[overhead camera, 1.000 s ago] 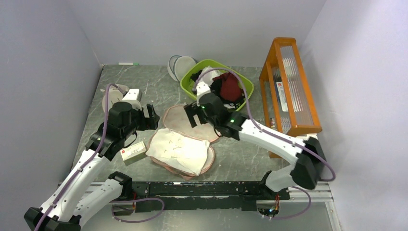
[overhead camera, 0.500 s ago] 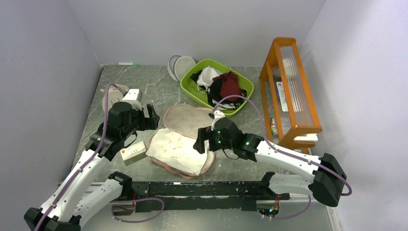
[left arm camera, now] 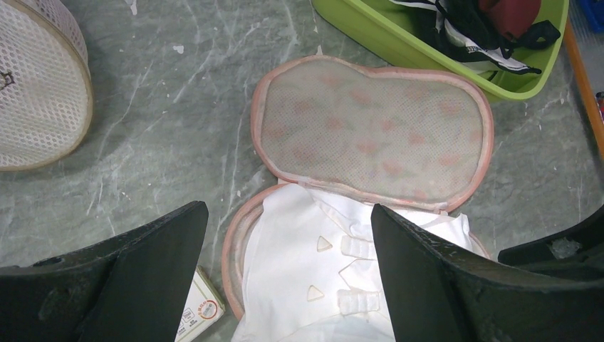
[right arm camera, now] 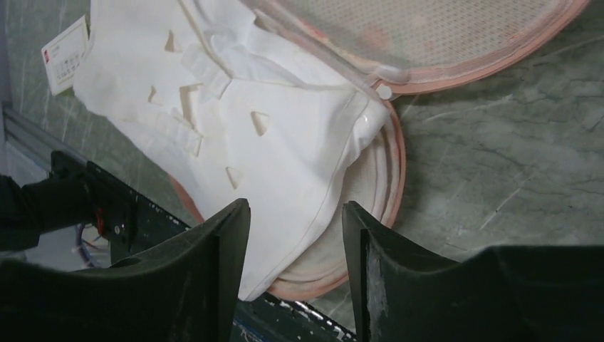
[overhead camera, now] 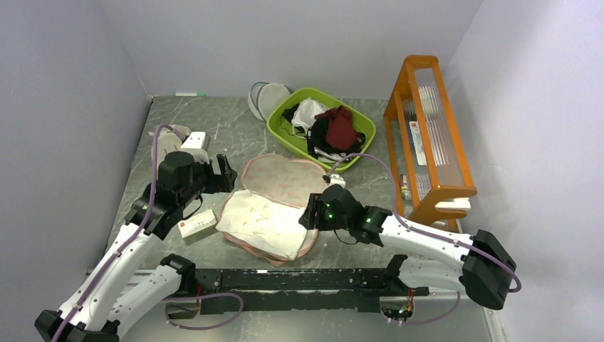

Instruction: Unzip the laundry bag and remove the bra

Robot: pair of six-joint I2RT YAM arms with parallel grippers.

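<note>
The peach-pink laundry bag (overhead camera: 281, 179) lies unzipped and spread open in the middle of the table, its flowered lid (left arm camera: 370, 128) flat on the far side. The cream-white bra (overhead camera: 262, 222) lies in the near half and hangs over its front rim; it also shows in the left wrist view (left arm camera: 320, 278) and the right wrist view (right arm camera: 235, 121). My left gripper (overhead camera: 222, 171) is open and empty, hovering at the bag's left side (left arm camera: 288, 210). My right gripper (overhead camera: 311, 214) is half open, closing and still empty over the bra's right edge and the bag's rim (right arm camera: 295, 206).
A green basket (overhead camera: 278, 128) with a dark red garment (overhead camera: 340, 128) stands behind the bag, a round white mesh pouch (overhead camera: 267, 100) beside it. An orange rack (overhead camera: 427, 128) stands at the right. A small white-and-red box (overhead camera: 197, 224) lies left of the bag. A black rail (overhead camera: 299, 278) runs along the near edge.
My right arm has swung from the far side of the bag near the basket to the bag's near right edge. The left arm, bag and bra have not moved.
</note>
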